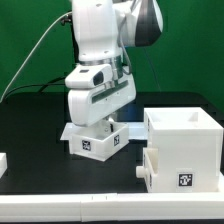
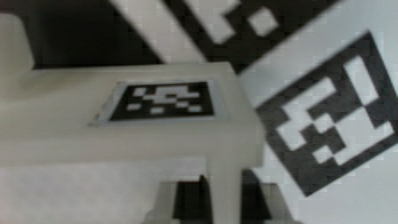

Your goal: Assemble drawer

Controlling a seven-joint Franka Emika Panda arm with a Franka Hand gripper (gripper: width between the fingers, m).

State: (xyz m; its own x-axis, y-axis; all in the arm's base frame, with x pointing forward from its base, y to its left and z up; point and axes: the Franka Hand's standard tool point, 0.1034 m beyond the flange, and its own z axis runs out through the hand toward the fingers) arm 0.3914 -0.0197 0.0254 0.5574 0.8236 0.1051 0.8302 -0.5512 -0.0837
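My gripper (image 1: 100, 126) points straight down and is shut on the thin wall of a small white drawer tray (image 1: 95, 142), which has tags on its sides. I cannot tell whether the tray rests on the marker board (image 1: 137, 131) or hangs just over it. In the wrist view the tray (image 2: 169, 140) shows one tag on its face. Its wall stands between my two dark fingers (image 2: 187, 200), and my gripper (image 2: 226, 200) is closed on it. The large white casing (image 1: 183, 135) stands at the exterior view's right. A second tray (image 1: 153, 170) sticks out of its lower part.
The black table (image 1: 40, 185) carries a small white piece (image 1: 3, 160) at the exterior view's left edge. The marker board's big black squares (image 2: 329, 110) fill the wrist view behind the tray. A black cable runs behind the arm.
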